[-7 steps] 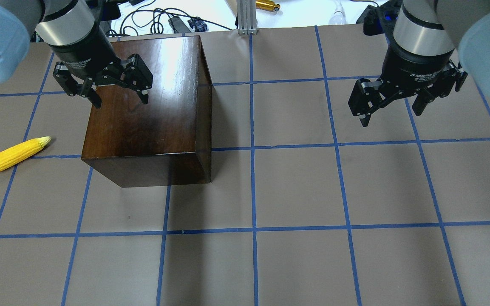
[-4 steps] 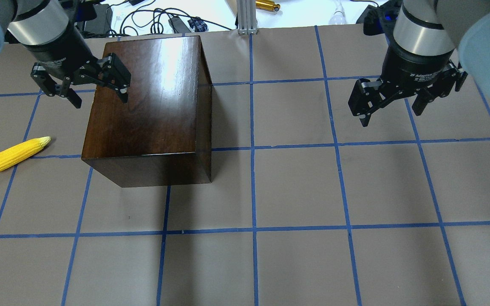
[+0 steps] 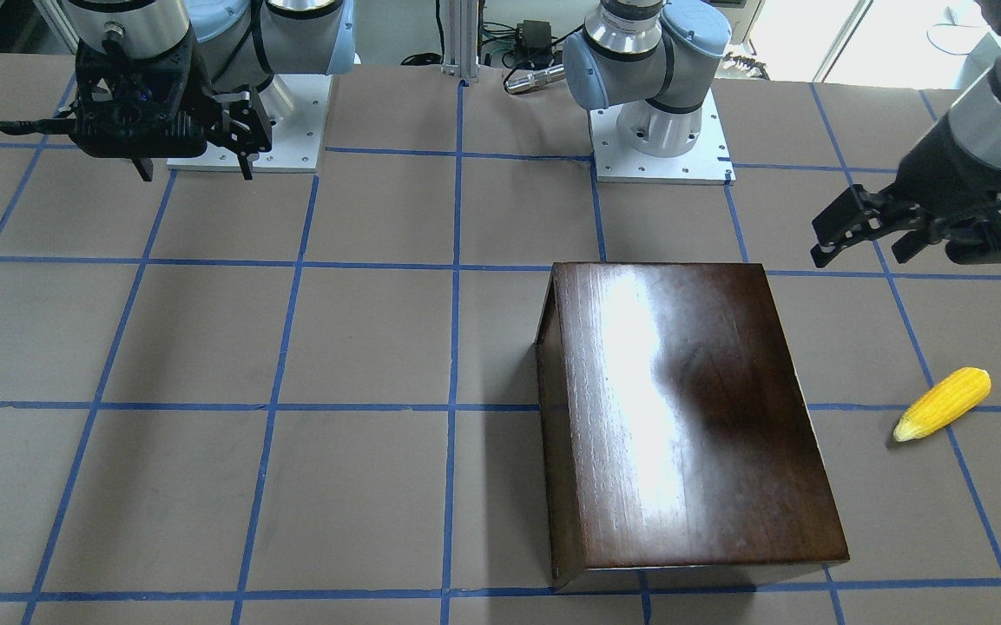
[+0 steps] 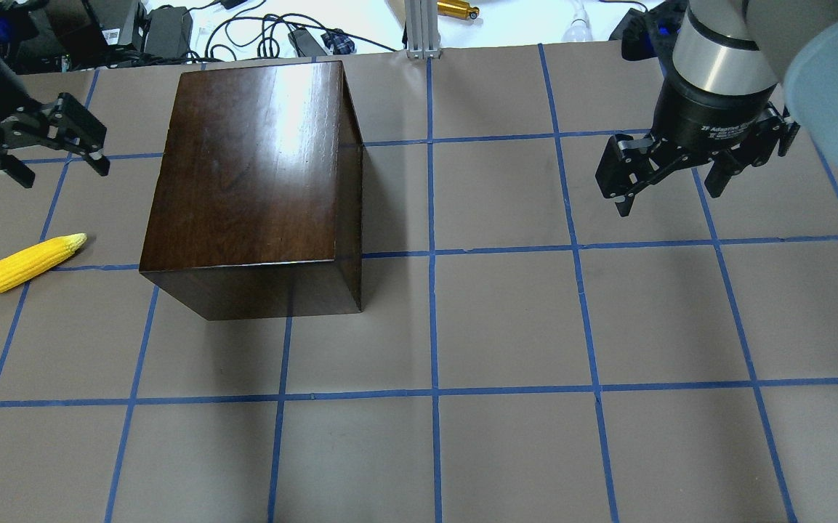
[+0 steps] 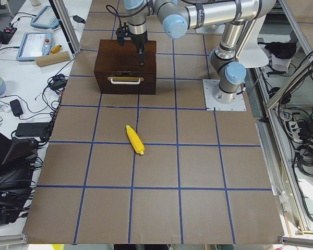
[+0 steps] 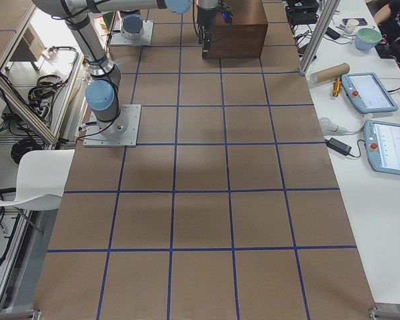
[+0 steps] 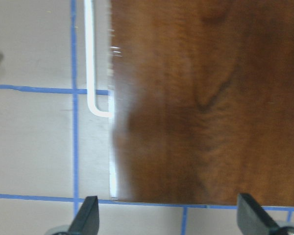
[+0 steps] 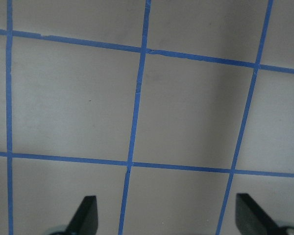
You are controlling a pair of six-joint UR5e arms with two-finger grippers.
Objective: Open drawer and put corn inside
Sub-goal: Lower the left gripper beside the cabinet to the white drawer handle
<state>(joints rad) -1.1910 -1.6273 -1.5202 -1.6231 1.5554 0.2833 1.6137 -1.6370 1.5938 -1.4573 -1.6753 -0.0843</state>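
Drawer closed, corn out on the table
From the left you see the corn lying alone, then the left gripper with jaws open just beside the cabinet, and well apart at the right the right gripper, jaws open too

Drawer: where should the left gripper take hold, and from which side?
Probably the metal pull on the drawer front, which faces toward the robot's left. Bring the open left gripper in from that side, one finger above and one below: the bar runs horizontal and stands off the panel.
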